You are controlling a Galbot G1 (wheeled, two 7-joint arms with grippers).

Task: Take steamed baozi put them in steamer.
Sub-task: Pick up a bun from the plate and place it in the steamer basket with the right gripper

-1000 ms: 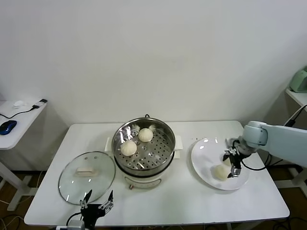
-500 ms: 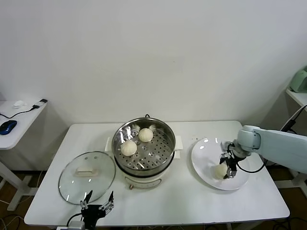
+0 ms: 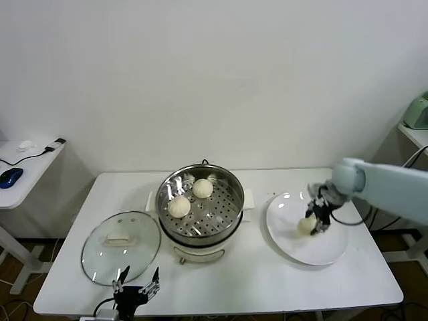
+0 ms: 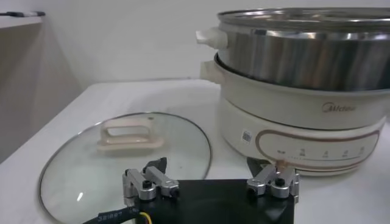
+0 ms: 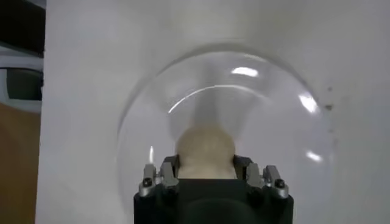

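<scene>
Right gripper (image 3: 313,222) sits over the white plate (image 3: 287,237) on the right side of the table (image 3: 267,281), its fingers closed on one baozi (image 3: 306,225). Right wrist view shows that bun (image 5: 205,150) clamped between both fingers, plate (image 5: 268,109) below it; whether the bun is clear of the plate or touching it I cannot tell. Steamer (image 3: 227,184) stands at table centre on its cream pot base (image 4: 292,131), two baozi inside: one toward the back (image 3: 202,188), one nearer the front left (image 3: 178,206). Glass lid (image 3: 121,246) lies flat left of the steamer, white handle up. Left gripper (image 3: 136,289) is parked at the near table edge just beside the lid, fingers spread wide, holding nothing.
</scene>
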